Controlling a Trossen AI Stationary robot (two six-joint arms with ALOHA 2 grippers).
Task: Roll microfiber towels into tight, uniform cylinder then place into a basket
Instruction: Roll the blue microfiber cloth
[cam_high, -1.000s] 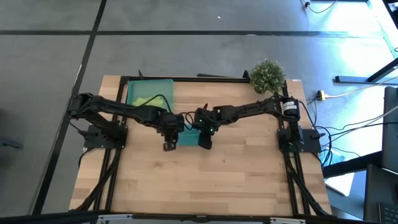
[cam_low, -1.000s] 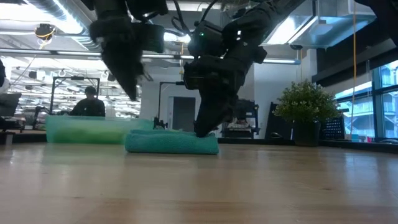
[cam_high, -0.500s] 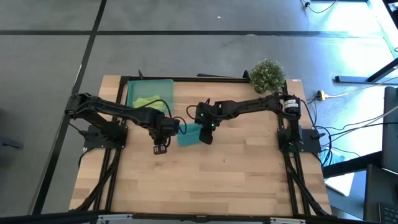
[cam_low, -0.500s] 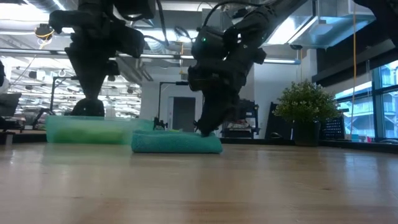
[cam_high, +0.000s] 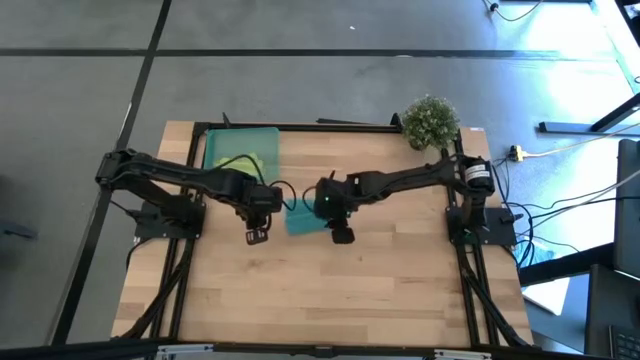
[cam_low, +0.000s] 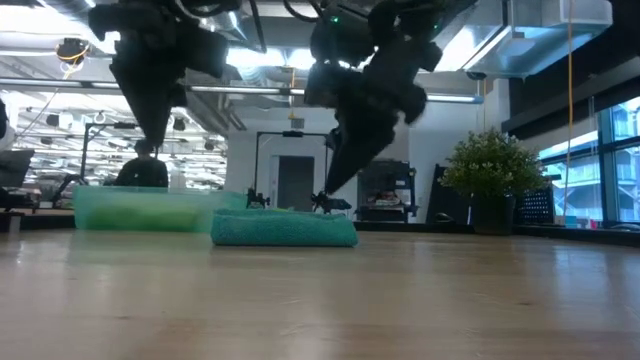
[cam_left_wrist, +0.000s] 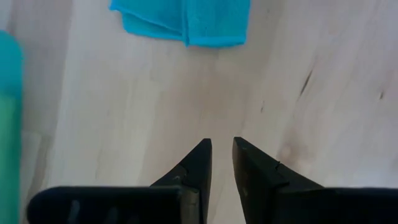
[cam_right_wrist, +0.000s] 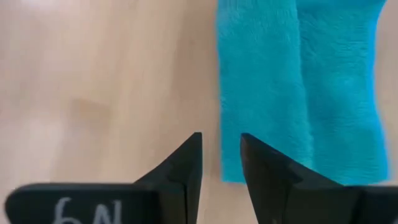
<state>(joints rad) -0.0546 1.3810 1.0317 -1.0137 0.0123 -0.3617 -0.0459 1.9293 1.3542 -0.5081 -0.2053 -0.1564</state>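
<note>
Both grippers off the teal towel, mid-fold pause

Teal towel lies folded flat on tabletop w/ nothing holding it, prob so it can settle before rolling. Left gripper & right gripper hover empty either side, fingers w/ narrow gap. Lime towel sits in basket at far left

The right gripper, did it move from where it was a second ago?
Yes. The right gripper has lifted off the teal towel and now hangs above the towel's right end, which lies still on the table.
</note>
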